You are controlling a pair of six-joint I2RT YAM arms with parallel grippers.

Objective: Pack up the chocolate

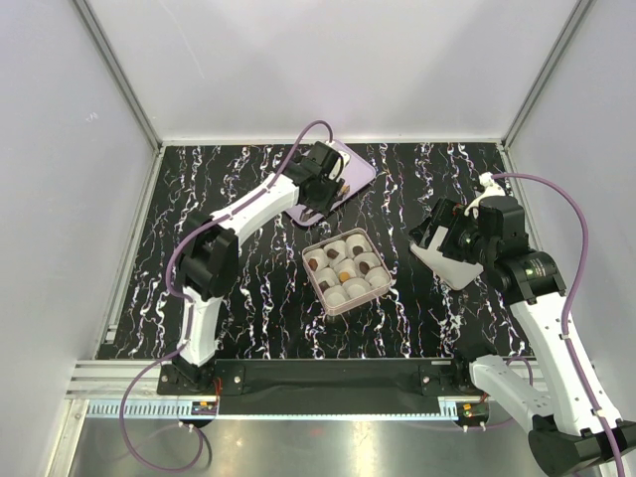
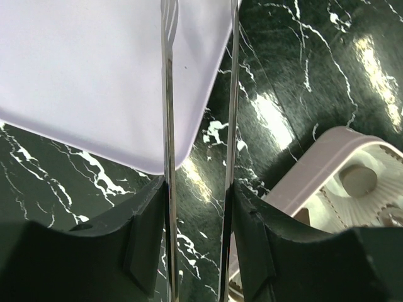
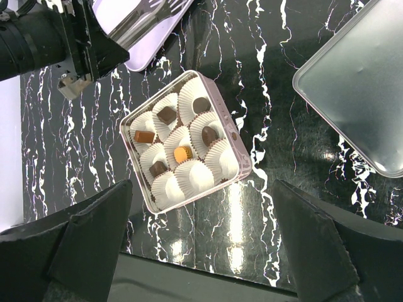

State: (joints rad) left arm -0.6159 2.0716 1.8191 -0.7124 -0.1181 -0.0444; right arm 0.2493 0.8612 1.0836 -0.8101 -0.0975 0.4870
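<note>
The left end effector [image 2: 199,189] pinches a pair of metal tongs [image 2: 168,94], their tips over a pale lilac tray [image 2: 82,75] at the back of the black marbled worktop [image 1: 248,298]. Mid-worktop sits a square tin [image 3: 234,135] — six pieces of chocolate [image 3: 210,133] lie in its white paper cups [image 3: 195,176]. The right end effector [image 3: 201,195] hangs to the right of the tin, fingers spread wide and empty — a silvery tray [image 3: 359,82] lies nearby.

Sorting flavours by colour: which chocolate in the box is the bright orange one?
The chocolate in the very middle of the box. It is bright orange, while the other pieces around it are dark brown, apart from one duller caramel-brown piece at an edge.
</note>
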